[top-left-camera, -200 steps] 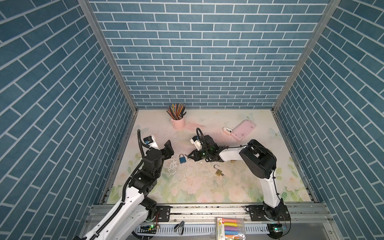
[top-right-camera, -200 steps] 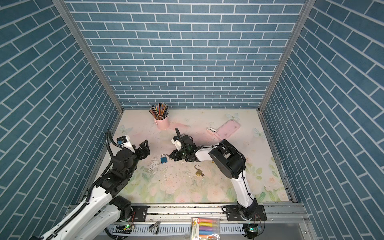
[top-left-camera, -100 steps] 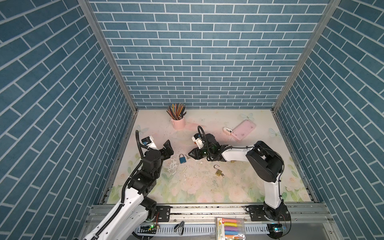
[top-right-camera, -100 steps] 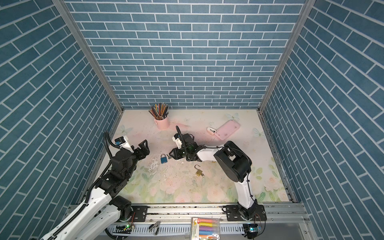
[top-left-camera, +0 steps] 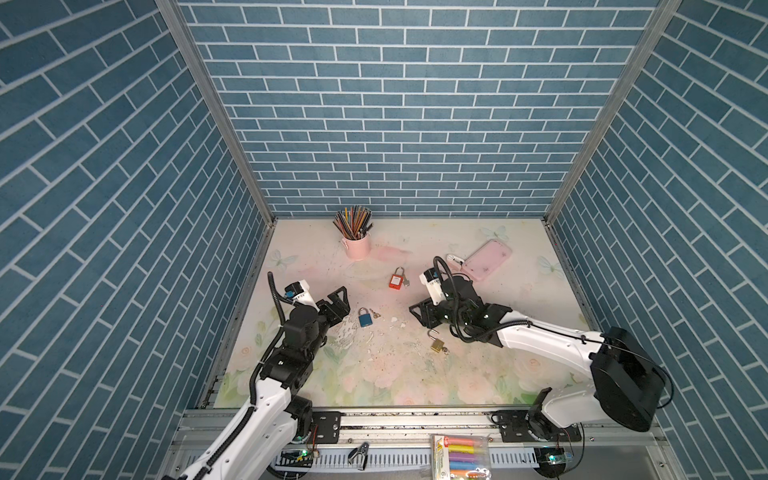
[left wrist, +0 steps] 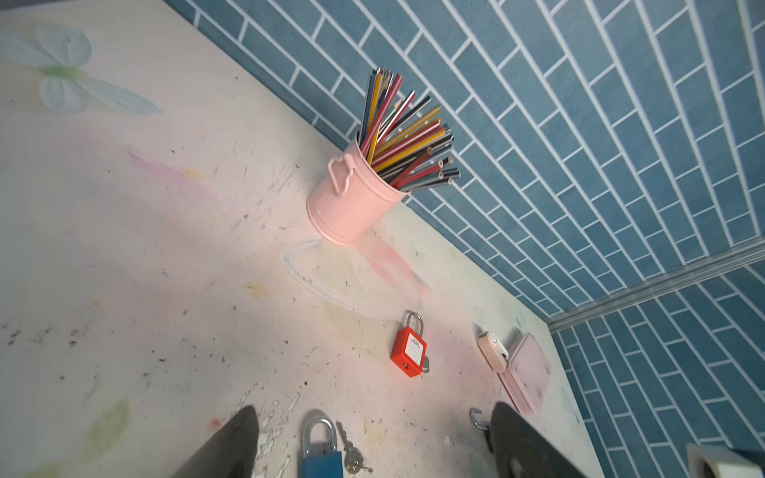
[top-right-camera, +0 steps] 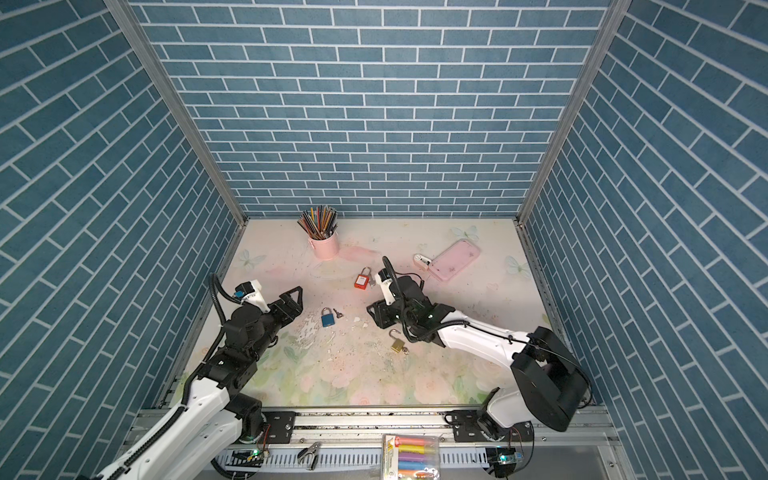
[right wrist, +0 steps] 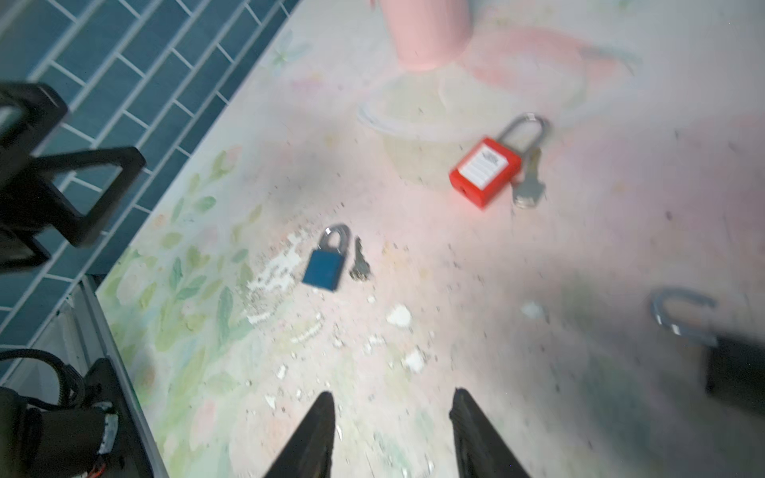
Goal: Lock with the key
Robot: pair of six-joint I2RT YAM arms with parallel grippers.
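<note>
Right now your left gripper (top-left-camera: 341,303) stands wide open and empty, touching nothing. In both top views it sits left of centre above the table (top-left-camera: 374,382), tips aimed at the blue padlock (top-left-camera: 365,318), near it but clearly apart. The left wrist view shows its two fingers (left wrist: 232,451) far apart, with that padlock's closed shackle showing in the gap beyond them. A small key (top-left-camera: 376,314) lies flat just to the right of the blue padlock in the top views, beside it and not in it.

Your right gripper (top-left-camera: 417,314) is partly open, its gap narrower than the left's, and it holds nothing either. The right wrist view is blurred, but only bare, scuffed table shows between its fingers (right wrist: 310,447). In the top views it sits right of centre, pointing left. The brass padlock (top-left-camera: 436,344) lies just below it with its shackle swung open, clear of the tips. You cannot tell whether a key sits in that lock.

Above centre lies the red padlock (top-left-camera: 397,279), shackle closed, with a silver key (right wrist: 530,182) just beside its body. Neither gripper is near it.
</note>
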